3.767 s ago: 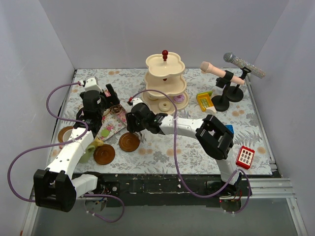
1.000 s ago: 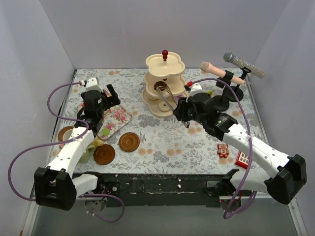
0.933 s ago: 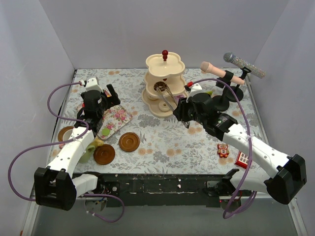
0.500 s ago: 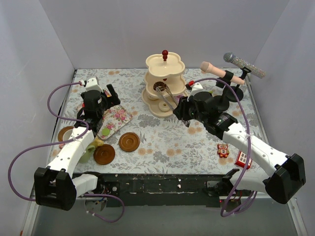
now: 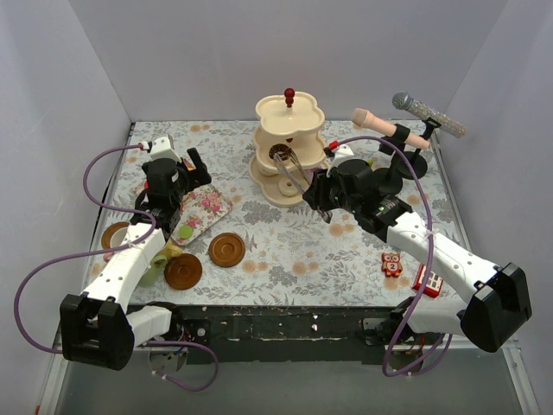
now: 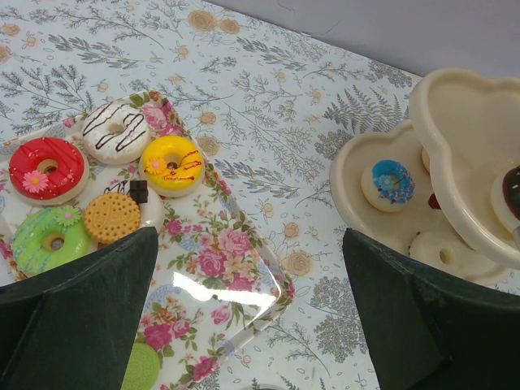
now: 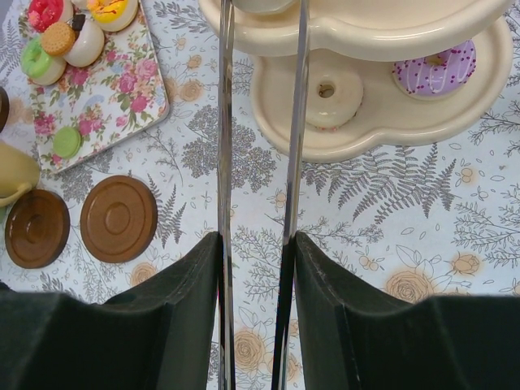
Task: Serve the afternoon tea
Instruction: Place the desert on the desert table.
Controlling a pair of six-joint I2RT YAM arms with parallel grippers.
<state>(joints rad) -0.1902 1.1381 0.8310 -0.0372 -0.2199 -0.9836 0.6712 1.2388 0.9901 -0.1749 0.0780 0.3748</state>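
Top external: right gripper (image 5: 321, 197), pinching the metal tongs (image 5: 292, 169), has swung from the tray (image 5: 226, 250) to the stand (image 5: 272, 112); tong tips now sit at a chocolate donut (image 5: 279, 152) on the middle tier, so it's nearly served I reckon; left gripper (image 5: 197, 170) hangs spread, empty, over the tray (image 6: 236, 268). Count: six treats (image 6: 171, 165) on the tray, three on the bottom tier, three saucers.

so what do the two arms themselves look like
The left arm and right arm match: white link shells with chunky black joints. A purple cable loops along each. The left gripper and right gripper have broad, dark, wedge-shaped jaws. No markings are readable.
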